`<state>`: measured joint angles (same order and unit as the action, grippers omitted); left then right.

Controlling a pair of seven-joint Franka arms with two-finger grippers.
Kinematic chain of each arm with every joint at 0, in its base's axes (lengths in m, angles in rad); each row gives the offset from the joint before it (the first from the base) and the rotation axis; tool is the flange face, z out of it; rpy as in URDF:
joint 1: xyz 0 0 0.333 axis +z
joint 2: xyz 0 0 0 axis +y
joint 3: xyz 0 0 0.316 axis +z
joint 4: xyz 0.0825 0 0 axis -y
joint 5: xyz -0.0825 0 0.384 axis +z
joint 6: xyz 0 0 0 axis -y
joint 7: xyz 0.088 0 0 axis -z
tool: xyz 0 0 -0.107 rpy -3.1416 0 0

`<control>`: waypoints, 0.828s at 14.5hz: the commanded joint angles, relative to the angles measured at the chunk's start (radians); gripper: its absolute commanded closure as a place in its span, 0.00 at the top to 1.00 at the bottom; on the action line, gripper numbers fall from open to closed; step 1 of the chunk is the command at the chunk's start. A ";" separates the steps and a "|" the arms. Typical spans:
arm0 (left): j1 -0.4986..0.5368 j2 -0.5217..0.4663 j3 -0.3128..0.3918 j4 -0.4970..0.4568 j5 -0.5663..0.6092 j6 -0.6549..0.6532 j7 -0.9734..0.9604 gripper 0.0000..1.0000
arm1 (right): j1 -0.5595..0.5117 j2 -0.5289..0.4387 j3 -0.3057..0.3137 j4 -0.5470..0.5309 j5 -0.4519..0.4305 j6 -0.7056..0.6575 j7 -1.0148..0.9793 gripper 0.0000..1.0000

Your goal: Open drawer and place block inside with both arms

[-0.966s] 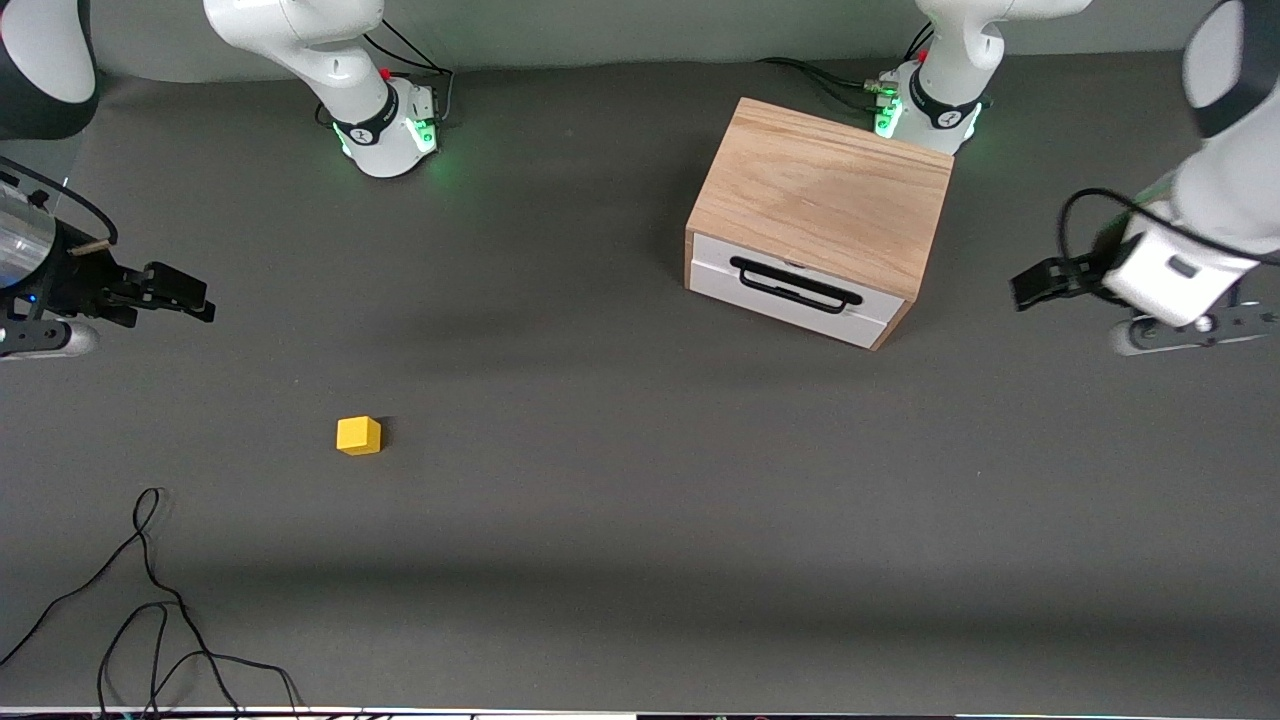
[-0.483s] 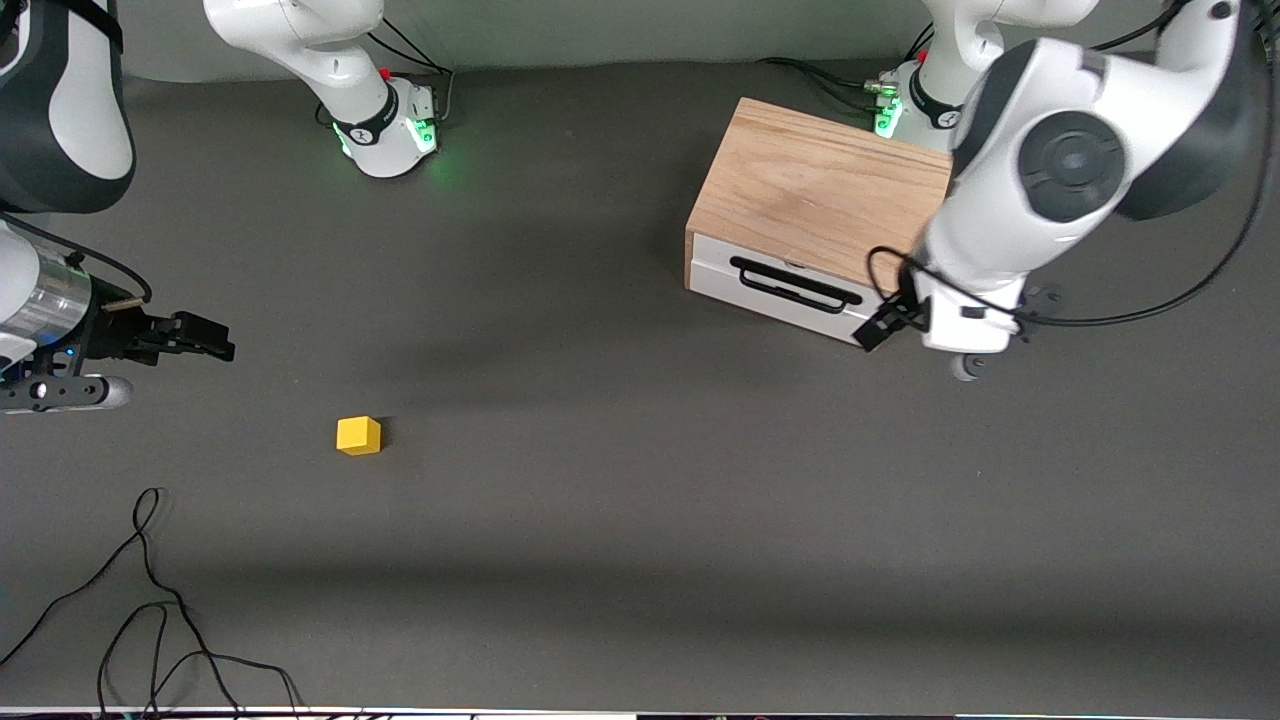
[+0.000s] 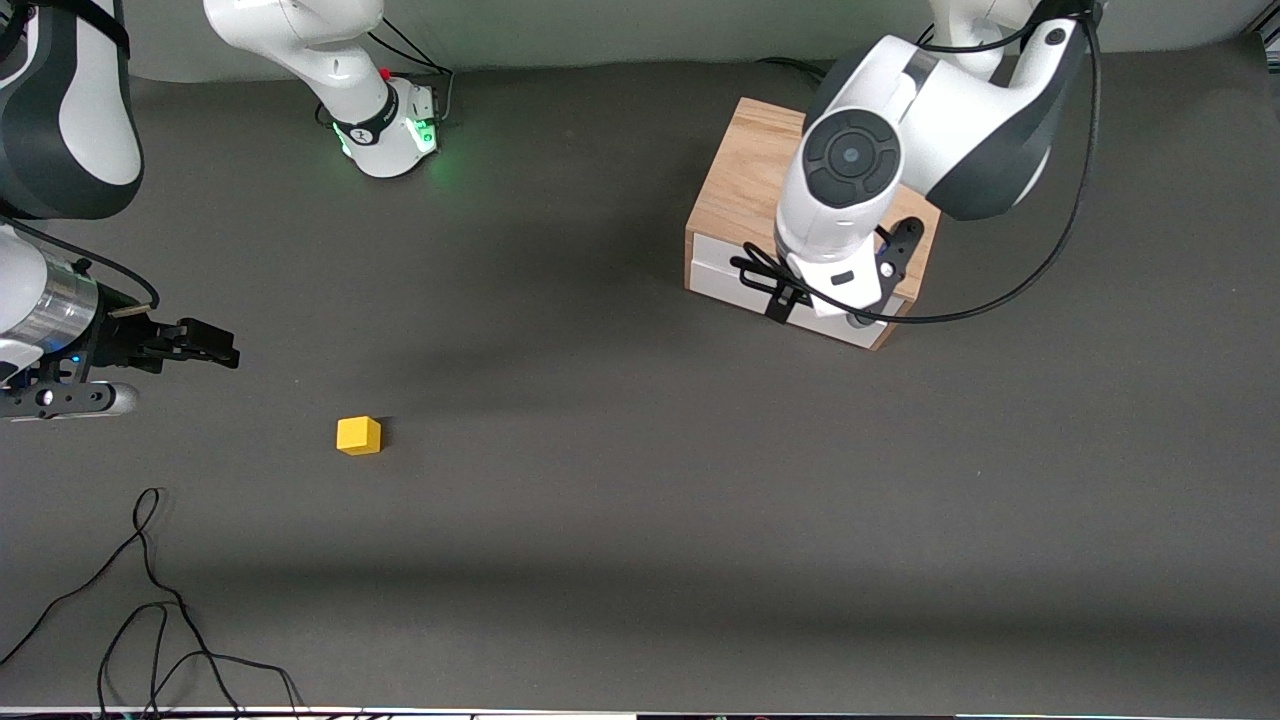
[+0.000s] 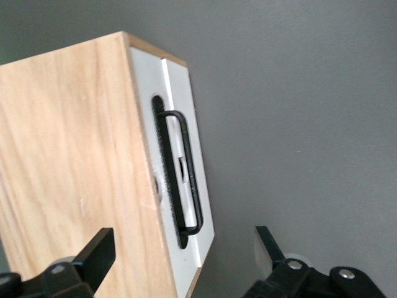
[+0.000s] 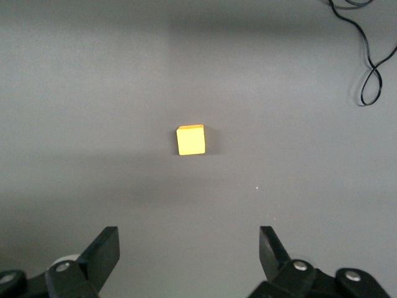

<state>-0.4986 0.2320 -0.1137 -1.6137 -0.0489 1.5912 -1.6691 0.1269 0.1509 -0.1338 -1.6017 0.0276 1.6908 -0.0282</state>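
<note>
The yellow block (image 3: 358,436) sits on the dark table toward the right arm's end; it also shows in the right wrist view (image 5: 190,140). My right gripper (image 3: 212,348) is open and empty above the table, apart from the block, which lies ahead of its fingertips (image 5: 189,251). The oak cabinet (image 3: 745,185) stands near the left arm's base, its white drawer (image 3: 712,282) shut, with the black handle (image 3: 752,272) on its front. My left gripper (image 3: 840,275) is open and empty above the cabinet's front edge. Its wrist view shows the gripper (image 4: 184,257), drawer front (image 4: 180,112) and handle (image 4: 189,174).
A loose black cable (image 3: 150,600) lies on the table near the front camera, toward the right arm's end; it also shows in the right wrist view (image 5: 367,62). The right arm's base (image 3: 385,125) stands along the table's edge farthest from the front camera.
The left arm has swung in from the table's end to above the cabinet's front. The right gripper has moved a little toward the block. The block and drawer have not moved.
</note>
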 commanded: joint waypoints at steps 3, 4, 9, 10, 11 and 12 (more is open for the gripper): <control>-0.005 0.084 0.015 -0.003 -0.034 0.016 -0.024 1.00 | 0.013 0.022 -0.001 0.029 -0.005 0.010 0.016 1.00; -0.002 0.099 0.015 -0.014 -0.032 0.044 -0.023 1.00 | 0.013 0.024 -0.003 0.029 -0.003 0.010 0.016 1.00; 0.002 0.156 0.017 -0.097 -0.025 0.188 -0.027 1.00 | 0.011 0.026 -0.001 0.029 -0.006 0.015 0.014 1.00; 0.002 0.167 0.019 -0.101 -0.023 0.200 -0.035 1.00 | 0.011 0.026 -0.001 0.029 -0.006 0.015 0.014 1.00; 0.002 0.176 0.019 -0.103 -0.023 0.205 -0.038 1.00 | 0.013 0.026 -0.001 0.029 -0.006 0.015 0.014 1.00; 0.002 0.179 0.019 -0.103 -0.022 0.207 -0.038 1.00 | 0.014 0.026 -0.001 0.029 -0.008 0.015 0.014 1.00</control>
<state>-0.4932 0.4186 -0.0995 -1.7007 -0.0664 1.7829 -1.6843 0.1300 0.1636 -0.1318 -1.5963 0.0276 1.7067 -0.0282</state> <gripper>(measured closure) 0.000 0.000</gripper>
